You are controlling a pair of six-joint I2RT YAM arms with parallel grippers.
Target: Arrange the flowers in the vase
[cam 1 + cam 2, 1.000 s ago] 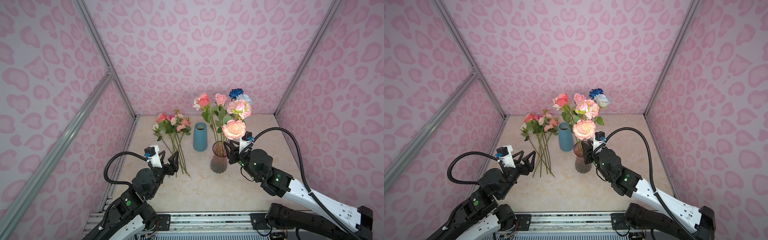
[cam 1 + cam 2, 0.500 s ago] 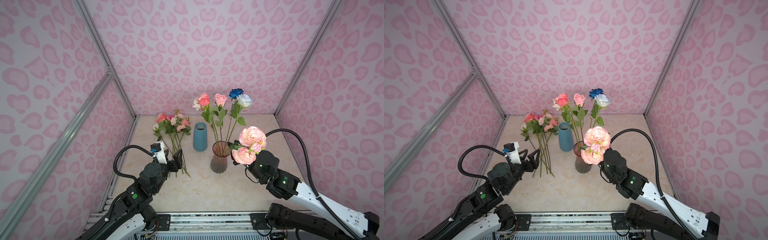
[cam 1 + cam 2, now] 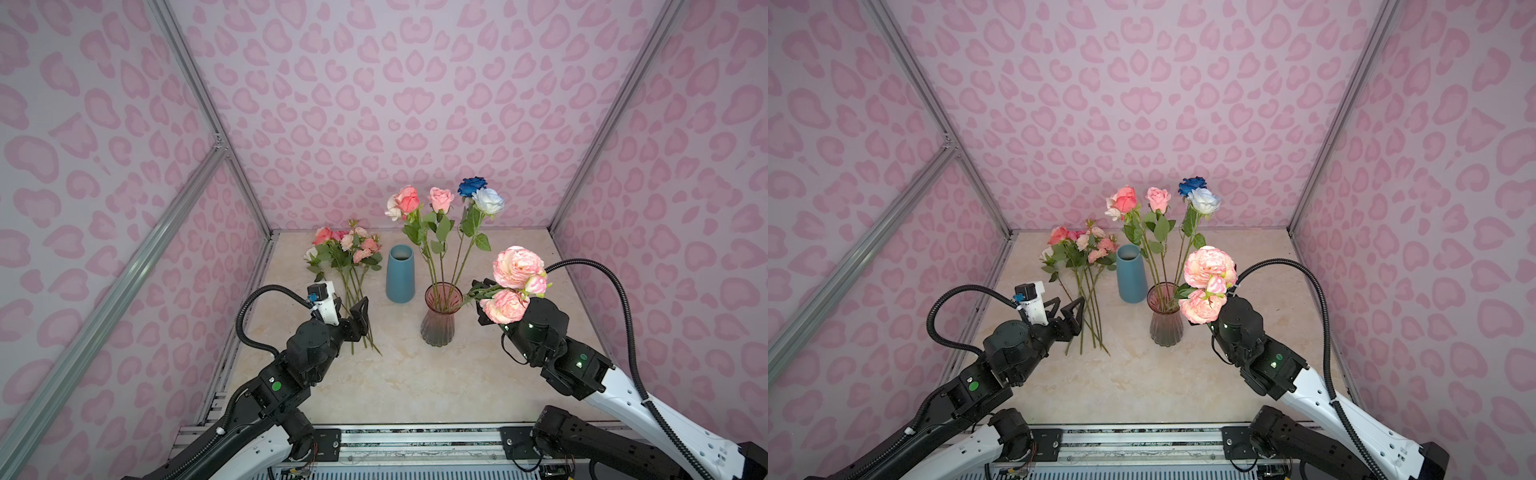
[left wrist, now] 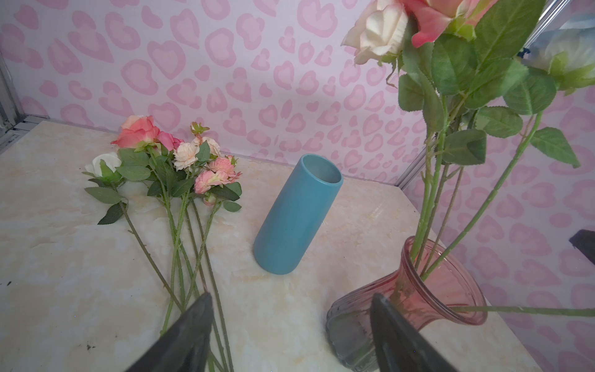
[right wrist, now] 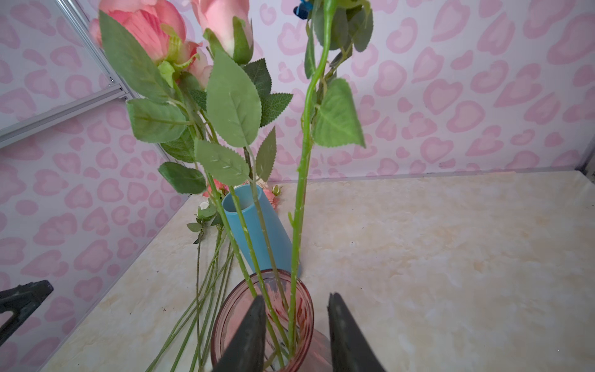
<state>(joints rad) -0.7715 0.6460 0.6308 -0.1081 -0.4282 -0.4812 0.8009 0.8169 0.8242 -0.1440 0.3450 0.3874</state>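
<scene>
Loose flowers [image 3: 345,253] lie on the tabletop [image 3: 415,386] close to its left edge, stem ends reaching beneath the left fingers [image 4: 193,335], which are spread wide and hold nothing. An upright blue vase [image 3: 400,274] stands just beside the pink glass vase [image 3: 436,324] holding roses [image 3: 440,199]. A peony sprig [image 3: 517,266] leans from that rim over the right fingers [image 5: 248,335], parted partway with nothing visible between them; bare tabletop lies in front and to the right.

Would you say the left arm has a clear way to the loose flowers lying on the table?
Probably yes: the left gripper hangs open over the stems of the loose flowers, nothing lies between; the blue vase stands aside.
</scene>
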